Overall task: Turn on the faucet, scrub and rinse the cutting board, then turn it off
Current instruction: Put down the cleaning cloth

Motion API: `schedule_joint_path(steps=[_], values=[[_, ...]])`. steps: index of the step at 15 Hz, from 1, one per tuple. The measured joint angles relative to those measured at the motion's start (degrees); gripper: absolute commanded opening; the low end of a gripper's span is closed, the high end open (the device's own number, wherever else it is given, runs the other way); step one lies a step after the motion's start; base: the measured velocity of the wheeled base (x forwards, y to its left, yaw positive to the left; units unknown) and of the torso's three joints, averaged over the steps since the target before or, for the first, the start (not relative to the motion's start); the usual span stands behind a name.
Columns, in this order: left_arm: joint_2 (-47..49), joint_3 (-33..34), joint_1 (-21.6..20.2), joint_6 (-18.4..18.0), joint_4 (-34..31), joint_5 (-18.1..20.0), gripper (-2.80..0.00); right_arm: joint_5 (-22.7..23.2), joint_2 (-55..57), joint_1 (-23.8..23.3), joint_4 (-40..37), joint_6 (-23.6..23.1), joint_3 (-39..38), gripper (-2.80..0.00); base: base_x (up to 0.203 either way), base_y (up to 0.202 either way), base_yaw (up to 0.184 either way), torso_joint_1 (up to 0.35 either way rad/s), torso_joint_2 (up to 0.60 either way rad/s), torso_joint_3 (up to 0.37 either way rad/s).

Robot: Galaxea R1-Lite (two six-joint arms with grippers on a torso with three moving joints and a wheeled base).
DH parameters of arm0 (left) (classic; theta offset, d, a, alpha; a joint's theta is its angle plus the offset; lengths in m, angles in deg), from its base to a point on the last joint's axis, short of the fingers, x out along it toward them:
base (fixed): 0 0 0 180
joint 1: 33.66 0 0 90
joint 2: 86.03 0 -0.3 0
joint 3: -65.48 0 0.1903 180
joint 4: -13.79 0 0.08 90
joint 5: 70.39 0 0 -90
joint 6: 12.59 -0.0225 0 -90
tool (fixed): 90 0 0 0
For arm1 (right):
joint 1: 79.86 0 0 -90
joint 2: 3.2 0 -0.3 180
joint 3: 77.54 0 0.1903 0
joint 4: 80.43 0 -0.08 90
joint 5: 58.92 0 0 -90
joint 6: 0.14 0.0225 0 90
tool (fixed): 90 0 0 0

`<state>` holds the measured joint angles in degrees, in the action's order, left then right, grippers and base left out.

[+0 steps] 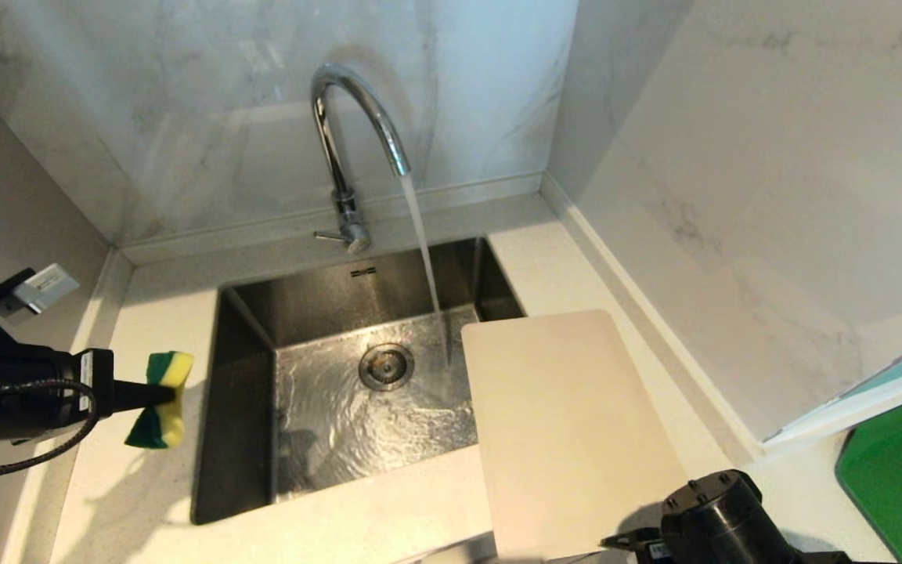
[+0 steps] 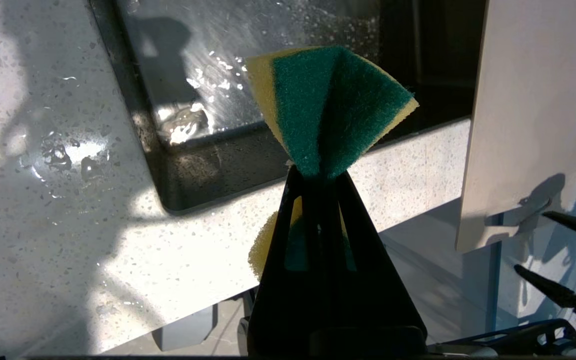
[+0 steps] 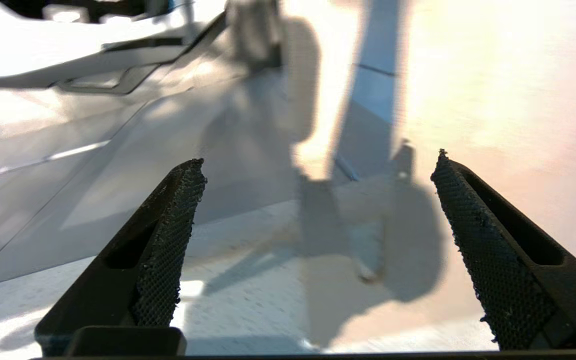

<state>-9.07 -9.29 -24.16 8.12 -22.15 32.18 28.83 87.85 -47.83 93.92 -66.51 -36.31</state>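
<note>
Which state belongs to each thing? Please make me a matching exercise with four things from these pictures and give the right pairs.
Things:
1. faucet
2. cutting board
3. sponge
4. right gripper

States:
a. pinched between shut fingers, over the counter left of the sink
b. open, holding nothing
c. running, with water falling into the basin
d. lying across the right rim of the sink, one end past the counter's front edge

Pairs: 1-c, 2-d, 3-a, 4-b. The left gripper is the one that holds the sponge.
</note>
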Motion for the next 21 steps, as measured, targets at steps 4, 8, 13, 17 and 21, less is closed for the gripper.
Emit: schedule_joint_path(steps=[4, 8, 13, 17, 21], values=[[-0.7, 0.0, 0.0, 0.0, -0.4, -0.9, -2.80, 0.9, -5.2, -2.1, 0.1, 1.4, 1.2, 0.00, 0.000, 0.000, 0.000, 0.000, 0.00, 0.000], [-1.7, 0.0, 0.0, 0.0, -2.1, -2.6, -2.80, 4.1, -10.2, -3.0, 0.0, 7.4, 2.3, -2.80, 0.000, 0.000, 0.000, 0.000, 0.00, 0.000], [-3.8, 0.2, -0.3, 1.1, -3.4, -2.9, -2.80, 4.2, -16.5, -5.5, -0.3, 14.2, 3.6, -2.80, 0.000, 0.000, 0.000, 0.000, 0.00, 0.000], [-4.9, 0.1, -0.2, 0.7, -4.8, -3.1, -2.80, 4.2, -23.0, -11.1, -0.7, 22.9, 4.0, -2.80, 0.000, 0.000, 0.000, 0.000, 0.00, 0.000], [-5.6, 0.0, 0.0, 0.7, -4.9, -3.0, -2.80, 3.9, -28.9, -19.1, -1.3, 33.2, 4.6, -2.80, 0.000, 0.000, 0.000, 0.000, 0.00, 0.000]])
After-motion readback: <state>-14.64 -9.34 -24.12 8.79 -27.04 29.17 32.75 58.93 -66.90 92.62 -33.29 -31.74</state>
